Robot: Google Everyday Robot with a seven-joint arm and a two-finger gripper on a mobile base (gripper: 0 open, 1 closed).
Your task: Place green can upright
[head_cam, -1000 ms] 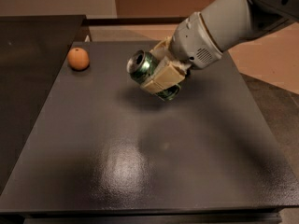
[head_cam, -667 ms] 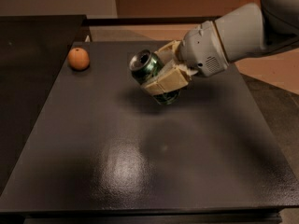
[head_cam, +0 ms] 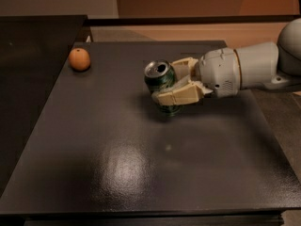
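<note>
1. Right now, you are looking at the claw [head_cam: 165, 81] reaching in from the right, over the middle of the back half of the bench [head_cam: 141, 173].
2. The claw is gripping the green can [head_cam: 158, 80]. Its two cream fingers [head_cam: 181, 94] are pressing on opposite sides of the can, one crossing the front of it and the other showing behind it.
3. The green can is being held close to upright, with its silver top and opening facing up and leaning slightly toward the left of the view.
4. The can's lower end is showing below the front finger. You cannot tell whether it is touching the bench or hanging above it.
5. The white arm [head_cam: 244, 69] is lying nearly level, stretching from the right edge of the view to the claw.
6. An orange fruit [head_cam: 79, 59] is sitting on the bench near its far left corner, well apart from the can and the claw.
7. A pale glare [head_cam: 124, 161] is shining on the bench in front of the can, nearer to you.
8. A second dark surface [head_cam: 28, 79] is lying along the left side of the bench.
</note>
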